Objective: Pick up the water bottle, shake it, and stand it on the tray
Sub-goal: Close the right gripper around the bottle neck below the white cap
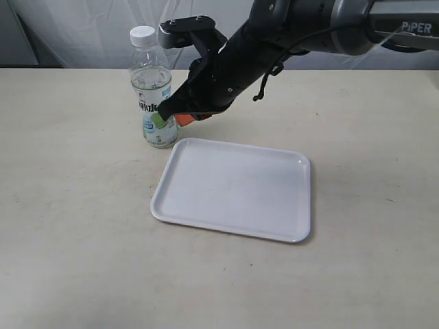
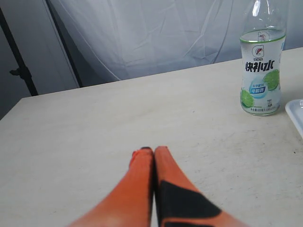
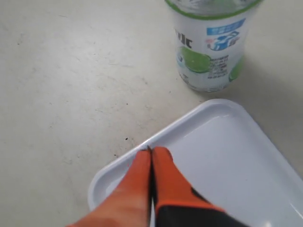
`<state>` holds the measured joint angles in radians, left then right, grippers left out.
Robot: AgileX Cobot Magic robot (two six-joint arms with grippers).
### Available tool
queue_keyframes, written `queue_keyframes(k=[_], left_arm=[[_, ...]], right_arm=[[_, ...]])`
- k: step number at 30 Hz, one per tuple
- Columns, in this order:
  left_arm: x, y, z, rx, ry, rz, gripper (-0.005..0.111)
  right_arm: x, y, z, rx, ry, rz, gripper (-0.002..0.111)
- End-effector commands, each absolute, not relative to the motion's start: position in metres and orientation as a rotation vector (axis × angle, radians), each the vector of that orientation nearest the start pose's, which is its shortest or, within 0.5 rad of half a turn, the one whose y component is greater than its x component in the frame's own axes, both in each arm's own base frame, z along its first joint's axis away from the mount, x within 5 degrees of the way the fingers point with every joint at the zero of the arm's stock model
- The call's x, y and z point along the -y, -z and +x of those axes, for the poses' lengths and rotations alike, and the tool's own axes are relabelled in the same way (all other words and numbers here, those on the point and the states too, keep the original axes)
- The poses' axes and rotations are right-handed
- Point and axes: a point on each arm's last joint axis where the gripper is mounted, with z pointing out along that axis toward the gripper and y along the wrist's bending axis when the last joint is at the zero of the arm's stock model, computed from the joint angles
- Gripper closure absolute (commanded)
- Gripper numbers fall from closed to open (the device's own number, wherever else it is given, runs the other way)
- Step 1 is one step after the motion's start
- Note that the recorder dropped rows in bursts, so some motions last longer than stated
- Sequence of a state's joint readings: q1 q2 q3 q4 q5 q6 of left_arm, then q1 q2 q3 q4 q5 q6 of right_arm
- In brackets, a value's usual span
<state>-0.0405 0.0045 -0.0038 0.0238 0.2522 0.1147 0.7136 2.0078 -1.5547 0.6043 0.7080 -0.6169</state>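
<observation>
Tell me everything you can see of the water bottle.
The water bottle is small and of clear plastic, with a white screw cap and a white label bearing green circles and dark lettering. It holds clear liquid and stands upright on the table beside a corner of the tray, not on it. The shut right gripper is near but apart.

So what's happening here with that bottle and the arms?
The bottle stands upright and capped on the table, just off a corner of the tray. The right gripper hangs over that corner, close to the bottle's lower part, jaws shut and holding nothing. The left gripper is also shut, high over the table and away from the bottle. Nothing has been picked up yet.
</observation>
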Motion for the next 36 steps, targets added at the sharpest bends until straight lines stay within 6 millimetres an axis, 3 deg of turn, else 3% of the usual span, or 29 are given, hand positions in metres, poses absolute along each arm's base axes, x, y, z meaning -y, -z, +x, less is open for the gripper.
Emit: queue_keyframes(k=[1,9,11,13,18,19,36], left_arm=[[0.002,-0.192,0.055,-1.717,-0.076,0.149,0.106],[0.002,-0.192,0.055,-1.717,-0.076,0.149,0.106],[0.002,-0.192,0.055,-1.717,-0.076,0.149,0.106],[0.002,-0.192,0.055,-1.717,-0.076,0.149,0.106],[0.002,-0.192,0.055,-1.717,-0.076,0.149,0.106],[0.002,-0.192,0.055,-1.717,-0.076,0.149,0.106],[0.002,-0.192,0.055,-1.717,-0.076,0.149,0.106]], right_arm=[[-0.317,-0.228,0.314,-2.287,-0.736,-1.171,0.109],[-0.321,-0.232,0.317,-2.298,-0.819,-1.032,0.108],[-0.321,-0.231,0.318,-2.289,-0.793,-1.040,0.101],[-0.320,-0.228,0.320,-2.291,-0.769,-1.042,0.085],[-0.324,-0.221,0.327,-2.267,-0.737,-0.987,0.008],[-0.325,-0.218,0.328,-2.260,-0.728,-0.980,0.004],[-0.353,-0.218,0.340,-1.893,-0.477,-0.898,0.004]])
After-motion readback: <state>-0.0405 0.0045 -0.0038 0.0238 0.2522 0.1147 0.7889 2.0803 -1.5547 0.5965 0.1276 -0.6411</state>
